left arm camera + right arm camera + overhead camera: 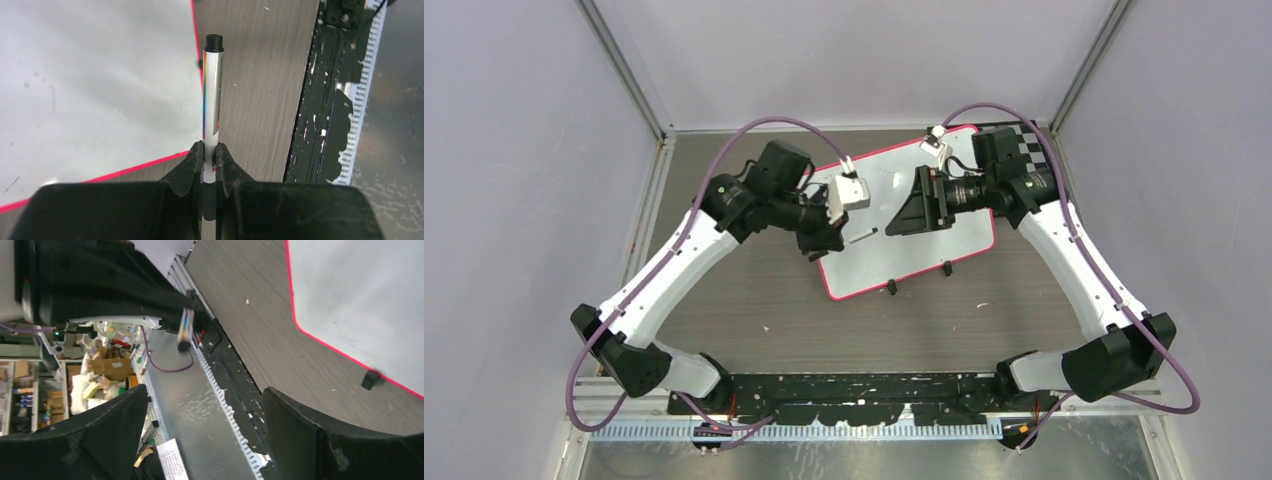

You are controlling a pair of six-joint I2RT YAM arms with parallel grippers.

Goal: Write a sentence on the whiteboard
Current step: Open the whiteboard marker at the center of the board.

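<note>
From overhead at the near edge, looks down on the whole table [744,300]. From the left wrist, peers close along the marker [212,90] over the whiteboard [90,75] corner. From the right wrist, faces low across that same corner and marker.

Over the whiteboard [914,262] the room is tight: left gripper [210,152] and right gripper [205,390] face each other, and the marker [211,90] clamped in the left jaws juts into the narrow gap between them. 2 black clips [891,287] stick up on the board's near edge. Bare table [754,300] between that edge and the arm bases is open — room to pass. Side walls [524,150] hem in both elbows.
</note>
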